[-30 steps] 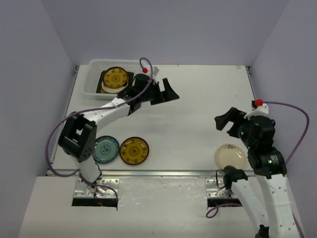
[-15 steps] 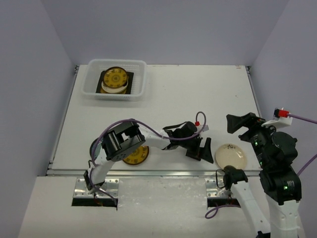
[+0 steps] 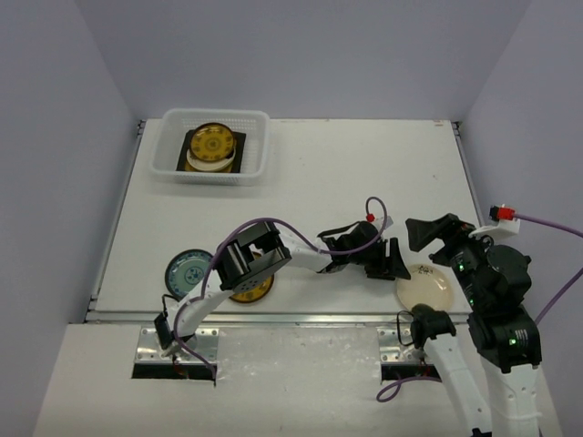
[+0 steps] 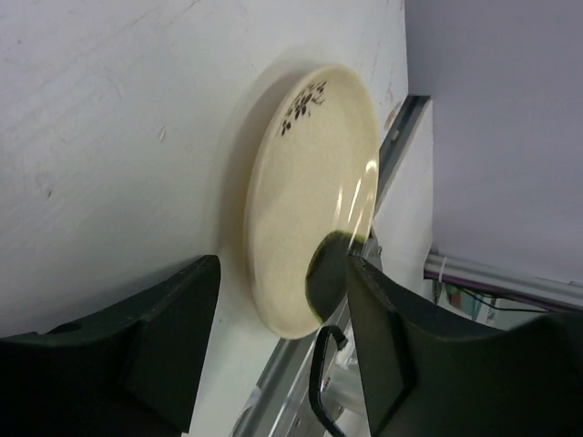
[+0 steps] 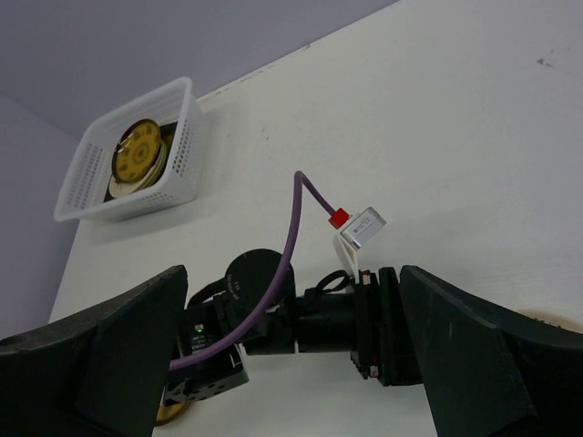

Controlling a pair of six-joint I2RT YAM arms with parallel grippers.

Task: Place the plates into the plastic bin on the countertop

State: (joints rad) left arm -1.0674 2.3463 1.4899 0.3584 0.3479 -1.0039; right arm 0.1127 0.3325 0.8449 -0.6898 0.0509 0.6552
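A cream plate [image 3: 426, 288] with a small dark sprig lies on the countertop [image 3: 364, 173] at the front right, near the metal rail. My left gripper [image 3: 399, 262] is open beside its left rim. In the left wrist view the plate [image 4: 305, 182] sits just ahead of the open gripper [image 4: 282, 278], one finger on each side of its near edge. My right gripper [image 3: 428, 238] is open and empty, raised above the table. The plastic bin [image 3: 258, 146] at the back left holds a yellow-brown patterned plate [image 3: 212, 144] on a dark square plate and a cream one.
A blue patterned plate [image 3: 189, 273] and a yellow-brown plate [image 3: 255, 289], partly under the left arm, lie at the front left. The left arm's purple cable [image 3: 273, 226] loops over the table. The right wrist view shows the left wrist [image 5: 301, 314] and the bin [image 5: 82, 191].
My left arm swung from the bin down to the front right and now sits at the cream plate. My right arm pulled back and shifted slightly. The blue plate is uncovered again.
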